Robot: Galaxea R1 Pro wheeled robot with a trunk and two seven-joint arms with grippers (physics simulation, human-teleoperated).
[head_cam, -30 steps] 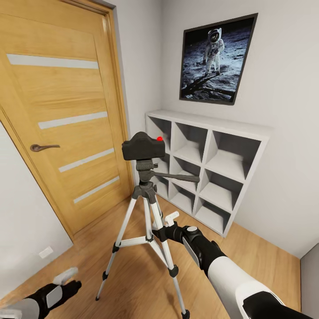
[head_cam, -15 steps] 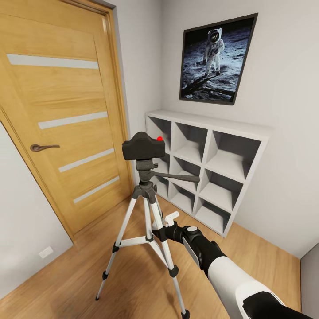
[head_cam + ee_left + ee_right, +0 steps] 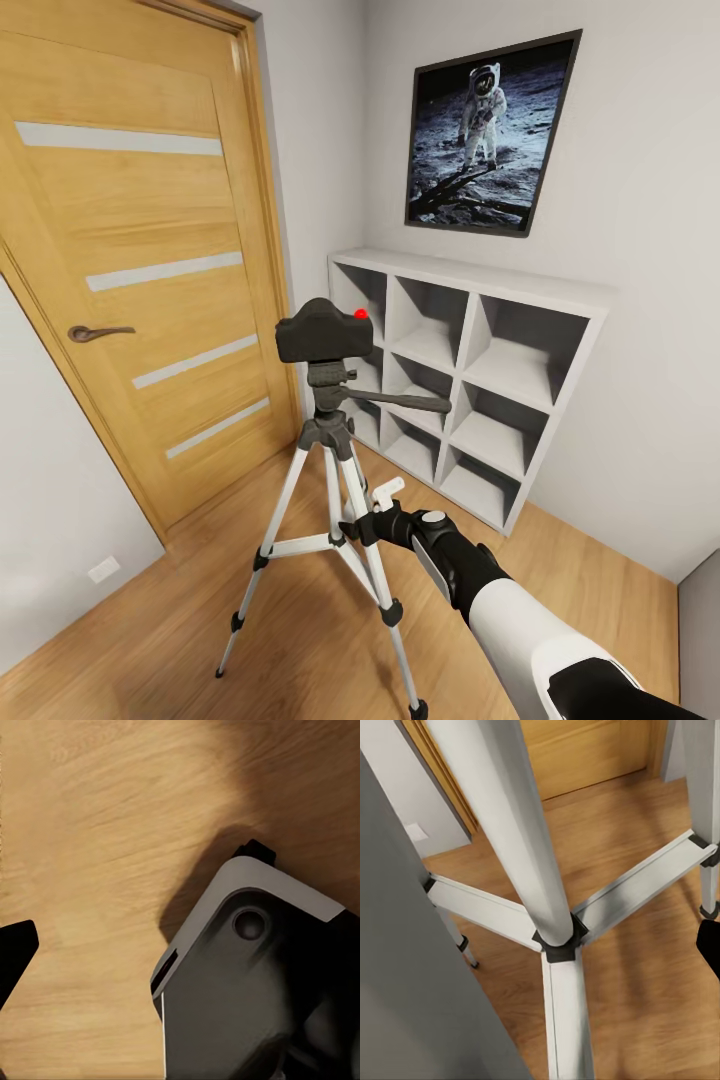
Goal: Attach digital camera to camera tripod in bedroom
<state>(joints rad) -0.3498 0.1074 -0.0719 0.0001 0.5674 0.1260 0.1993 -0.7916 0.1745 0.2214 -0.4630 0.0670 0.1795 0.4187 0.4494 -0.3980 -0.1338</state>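
The digital camera (image 3: 322, 331), black with a red dot on top, sits on the black head of the camera tripod (image 3: 328, 432), which stands on the wood floor in front of the door. The pan handle points toward the shelves. My right gripper (image 3: 366, 508) is low beside the tripod, open, with a silver leg (image 3: 556, 945) running between its fingers at the level of the leg braces. In the left wrist view my left gripper looks down at the plank floor; one black fingertip (image 3: 15, 952) shows far to the side, with nothing held.
The oak door (image 3: 130, 270) with frosted strips is shut behind the tripod. White cube shelves (image 3: 470, 370) stand against the back wall under the astronaut poster (image 3: 488, 135). A grey part of my own body (image 3: 247, 997) hangs over the floor.
My left arm has dropped out of the head view's lower left corner. The right arm, tripod and camera have stayed put.
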